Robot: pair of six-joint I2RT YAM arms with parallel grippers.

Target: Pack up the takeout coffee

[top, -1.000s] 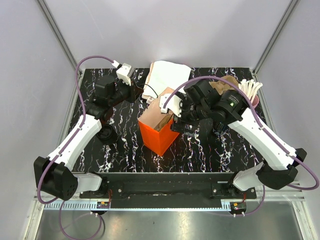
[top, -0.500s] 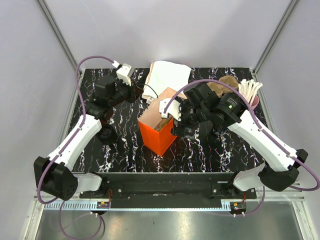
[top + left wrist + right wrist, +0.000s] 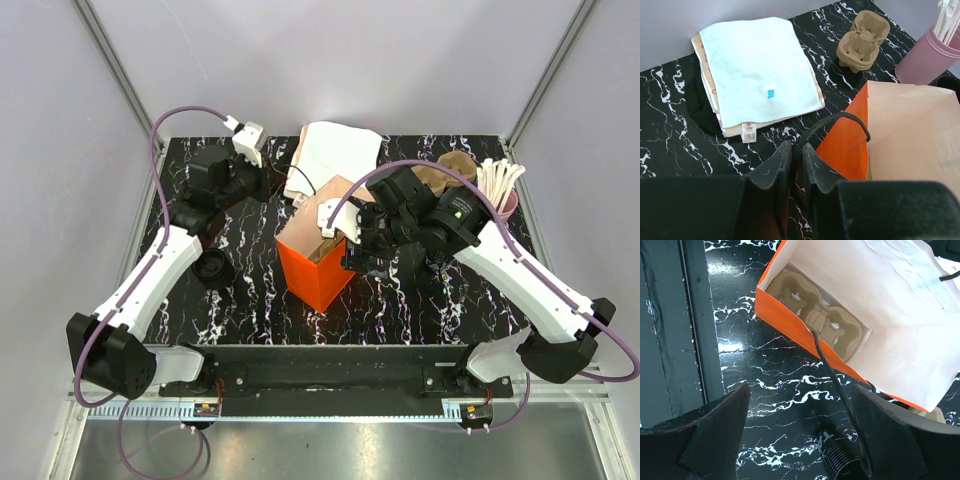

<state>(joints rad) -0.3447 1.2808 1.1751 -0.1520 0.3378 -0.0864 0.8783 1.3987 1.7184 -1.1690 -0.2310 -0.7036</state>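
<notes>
Top view: orange bag stands open at the centre of the table. The takeout coffee, a black round-rimmed cup, sits on the table left of the bag, apart from it and from both grippers, so it is not yet packed. The left arm is stretched toward the upper left, with the left gripper off the bag's far corner. The right arm is bent in from the right, with the right gripper at the bag's right edge. Left wrist view: the left gripper is narrow, pinched on the bag's black handle. Folded towels lie upper left and a pink cup upper right; the coffee is out of frame. Right wrist view: the right gripper is spread wide and holds nothing, with a loose handle cord passing between its fingers. It points down beside the bag rim. A cardboard cup carrier lies on the bag floor. Judgement: the step in hand is bag held open, carrier seated. The next move calls for the free gripper to close on the handle cord between its fingers.
</notes>
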